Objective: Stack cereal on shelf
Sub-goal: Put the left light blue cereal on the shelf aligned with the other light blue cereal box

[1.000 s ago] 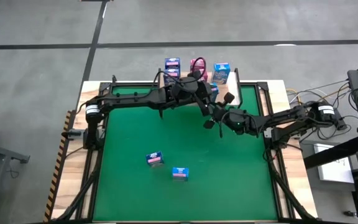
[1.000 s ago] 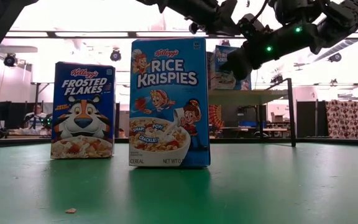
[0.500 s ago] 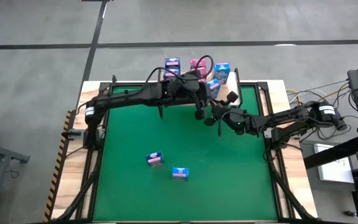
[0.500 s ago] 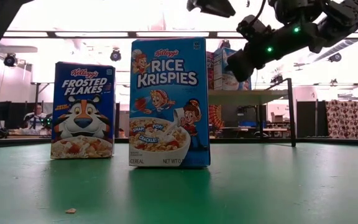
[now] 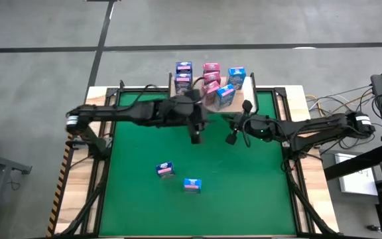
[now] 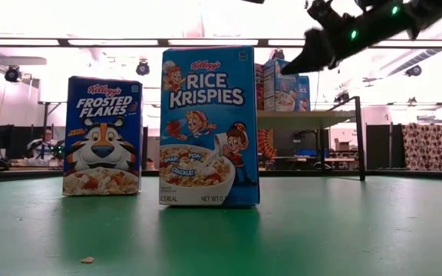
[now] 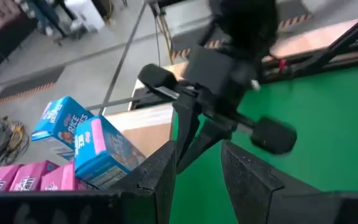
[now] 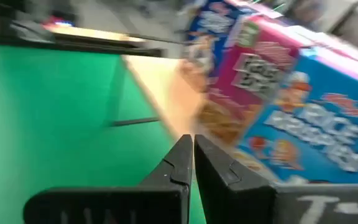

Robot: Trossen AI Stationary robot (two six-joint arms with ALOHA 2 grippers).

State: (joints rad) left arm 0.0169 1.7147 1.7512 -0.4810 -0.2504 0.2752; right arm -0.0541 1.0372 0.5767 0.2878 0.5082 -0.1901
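Two cereal boxes stand on the green table: a dark blue one [image 5: 166, 169] [image 6: 102, 136] and a light blue one [image 5: 191, 185] [image 6: 209, 126]. Several more, pink [image 5: 211, 72], dark blue [image 5: 183, 72] and light blue [image 5: 236, 76], are on the light-wood shelf [image 5: 247, 88] [image 6: 305, 116] at the far edge. One light blue box [image 5: 224, 95] [image 7: 104, 149] sits tilted near the shelf's front edge beside the pink ones. My left gripper [image 5: 195, 136] [image 7: 197, 177] is open and empty over the table, just near of the shelf. My right gripper [image 5: 231, 139] [image 8: 193, 155] is shut and empty, right of it.
The two grippers hang close together above the far middle of the table. The shelf's thin black legs [image 6: 358, 138] stand at the far edge. Wood borders and black frame rails [image 5: 290, 172] run along the table's sides. The green surface around the two standing boxes is open.
My left gripper has drawn back from the shelf toward the near edge and somewhat left. The tilted light blue box that was by its fingers now stays on the shelf without it. My right arm has risen a little and shifted slightly toward the near edge.
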